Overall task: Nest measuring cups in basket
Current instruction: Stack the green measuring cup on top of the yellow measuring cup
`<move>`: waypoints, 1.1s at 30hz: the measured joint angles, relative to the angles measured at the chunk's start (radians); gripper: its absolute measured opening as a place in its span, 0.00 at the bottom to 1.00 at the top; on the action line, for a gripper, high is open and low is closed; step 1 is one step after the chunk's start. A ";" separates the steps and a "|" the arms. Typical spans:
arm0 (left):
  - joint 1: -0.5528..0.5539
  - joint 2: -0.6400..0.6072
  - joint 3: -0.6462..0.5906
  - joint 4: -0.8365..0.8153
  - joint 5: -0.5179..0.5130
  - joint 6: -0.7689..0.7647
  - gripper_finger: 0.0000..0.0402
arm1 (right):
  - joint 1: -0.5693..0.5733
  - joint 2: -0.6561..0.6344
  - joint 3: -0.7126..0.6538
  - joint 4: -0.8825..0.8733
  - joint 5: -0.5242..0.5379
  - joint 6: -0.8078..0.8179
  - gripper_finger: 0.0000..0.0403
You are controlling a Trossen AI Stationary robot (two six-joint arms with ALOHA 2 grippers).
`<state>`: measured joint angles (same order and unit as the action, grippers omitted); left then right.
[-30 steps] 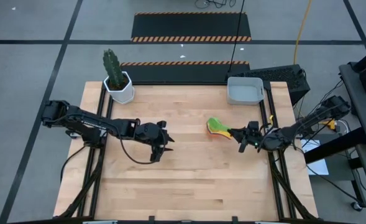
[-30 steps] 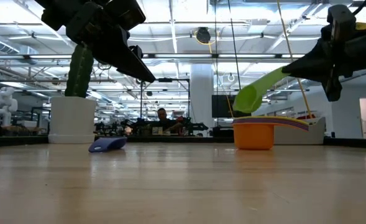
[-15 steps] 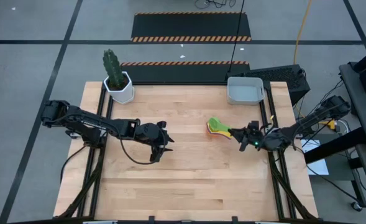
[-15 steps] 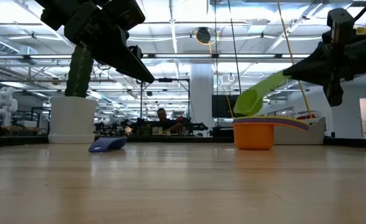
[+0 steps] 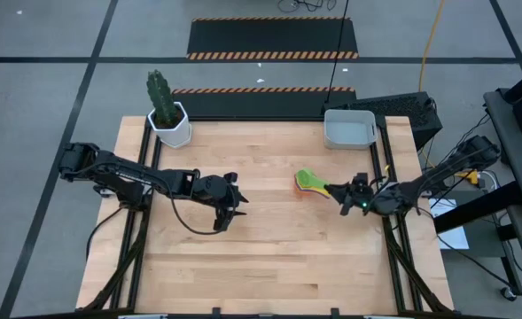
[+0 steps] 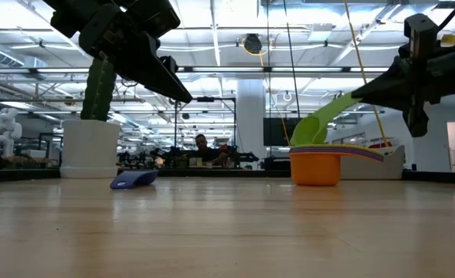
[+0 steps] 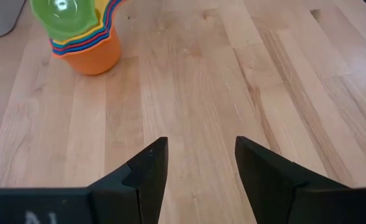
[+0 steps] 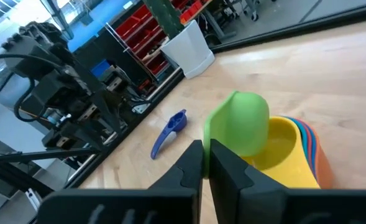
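Observation:
A stack of nested measuring cups [image 5: 308,182] [image 7: 86,43], orange at the bottom and yellow [image 8: 276,149] on top, stands on the table right of centre. My right gripper [image 5: 338,189] [image 8: 205,152] is shut on the green cup [image 6: 318,125], whose bowl hangs just over the stack. A dark blue measuring spoon [image 6: 133,179] [image 8: 170,132] lies on the table farther left. My left gripper [image 5: 234,211] [image 7: 198,162] hovers open above the table's middle and touches nothing. The light grey basket [image 5: 349,130] sits at the far right corner. My right gripper pinches the green cup's handle [image 6: 349,96] at its free end between both fingers, coming slanting down from the table's right side, along the handle. The cup tilts, bowl [image 8: 238,124] lowest, right over the yellow cup. I cannot tell whether the bowl touches the stack.
A white hexagonal cactus pot [image 5: 169,124] [image 6: 88,147] stands at the far left corner. Bare wood spreads across the near half of the table [image 5: 269,266]. People and shelving show in the room beyond the far edge.
My right gripper has come down a little, and the green cup's bowl has sunk closer onto the stack while staying tilted. The left arm has kept still.

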<state>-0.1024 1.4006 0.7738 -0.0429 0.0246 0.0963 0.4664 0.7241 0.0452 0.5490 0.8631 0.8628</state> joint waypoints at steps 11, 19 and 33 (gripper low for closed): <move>0.000 0.000 0.000 -0.005 0.000 0.004 0.47 | 0.000 0.026 -0.001 -0.011 0.051 0.042 0.17; 0.000 0.000 0.000 -0.009 0.000 0.001 0.47 | 0.000 0.026 -0.002 -0.082 0.048 0.090 0.32; 0.000 0.000 0.000 -0.023 0.000 -0.005 0.47 | 0.000 -0.075 -0.002 -0.273 -0.030 0.149 0.40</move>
<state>-0.1024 1.4005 0.7734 -0.0657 0.0250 0.0917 0.4667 0.6488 0.0437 0.2763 0.8328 1.0120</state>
